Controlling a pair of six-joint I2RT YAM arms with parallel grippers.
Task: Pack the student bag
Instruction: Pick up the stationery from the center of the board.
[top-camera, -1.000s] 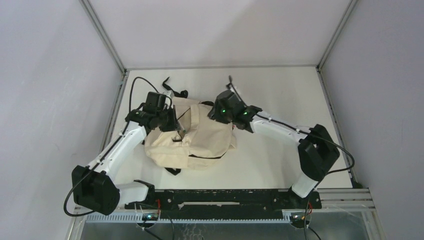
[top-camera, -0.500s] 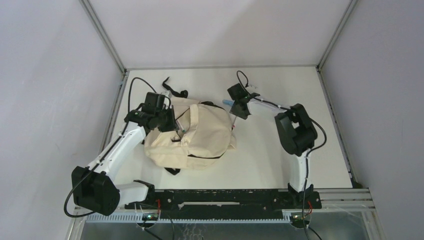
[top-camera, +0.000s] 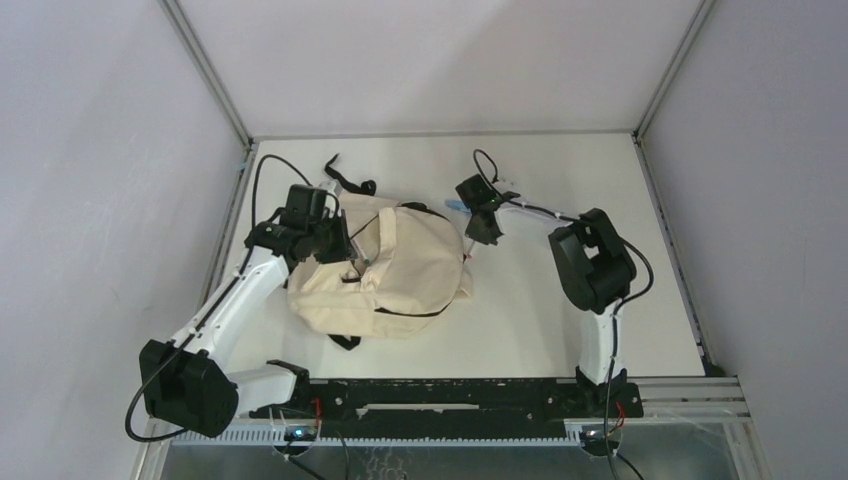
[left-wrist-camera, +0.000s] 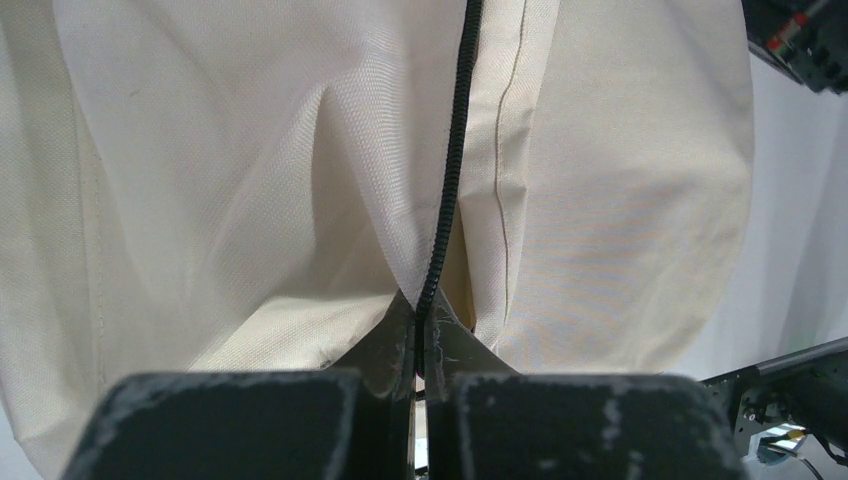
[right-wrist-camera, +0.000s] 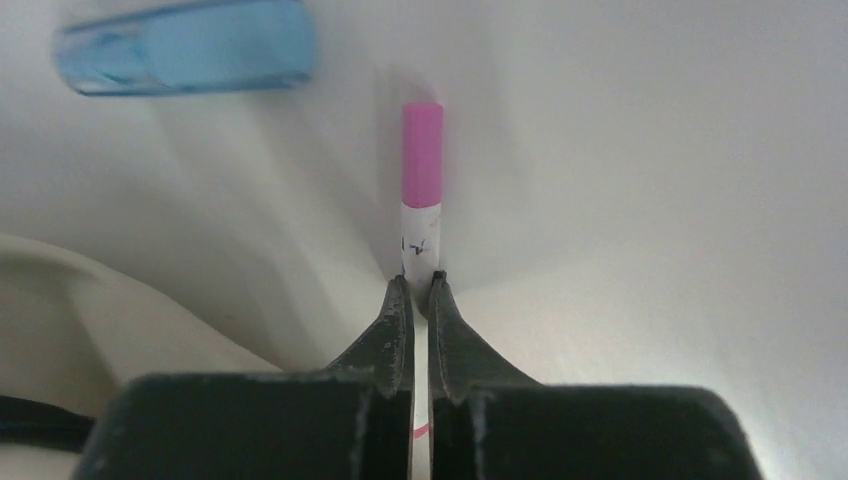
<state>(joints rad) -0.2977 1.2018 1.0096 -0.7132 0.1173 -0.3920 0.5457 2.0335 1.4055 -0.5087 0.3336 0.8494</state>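
The right jaws were clamped on a pink-capped pen (right-wrist-camera: 421, 160) whose long axis ran 12-to-6 in line with them, while the student bag (top-camera: 385, 270) lay on the bench (top-camera: 560, 180) at their 8 o'clock seen from overhead, its zip edge (left-wrist-camera: 450, 180) pinched by the left jaws.

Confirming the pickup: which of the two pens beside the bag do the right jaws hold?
The pink-capped white pen, pinched by its barrel in the shut right jaws. The translucent blue pen lies free on the table, untouched.
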